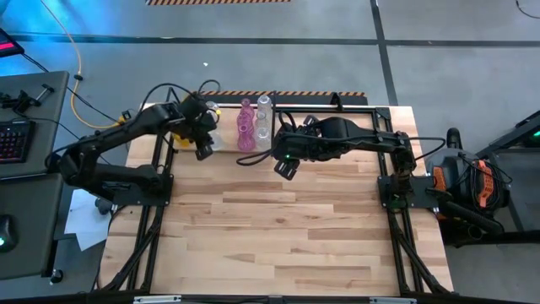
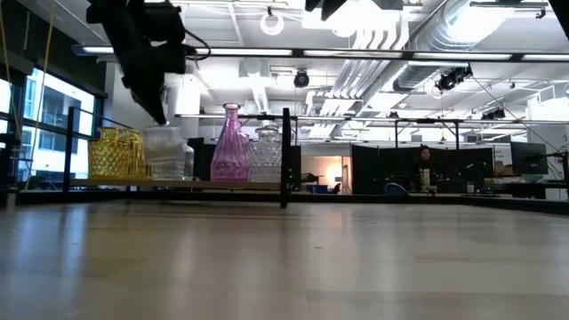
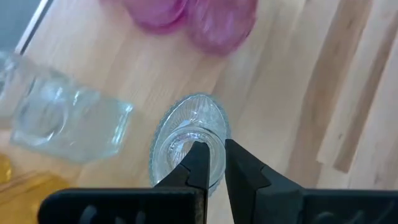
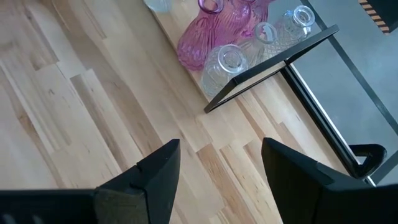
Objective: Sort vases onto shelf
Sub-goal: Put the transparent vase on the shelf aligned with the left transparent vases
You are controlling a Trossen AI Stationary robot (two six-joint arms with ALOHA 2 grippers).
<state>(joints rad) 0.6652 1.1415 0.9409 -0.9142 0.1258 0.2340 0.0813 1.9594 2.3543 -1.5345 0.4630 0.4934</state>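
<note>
Pinching the rim of a small clear ribbed glass vase [image 3: 189,146], my left gripper [image 3: 211,163] has its fingers nearly together on the glass wall, over the pale wood shelf with black rod frame [image 1: 221,145] at the table's far edge. A tall pink glass vase [image 2: 230,145] and a yellow faceted glass vase [image 2: 116,153] stand there too. My right gripper [image 4: 219,163] hangs nearby, fingers spread, holding nothing.

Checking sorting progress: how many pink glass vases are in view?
2. Both pink ribbed glass vases stand on the pale wood shelf, one nearer the table's middle, the other behind it toward the far edge. More may be hidden under the arms.
</note>
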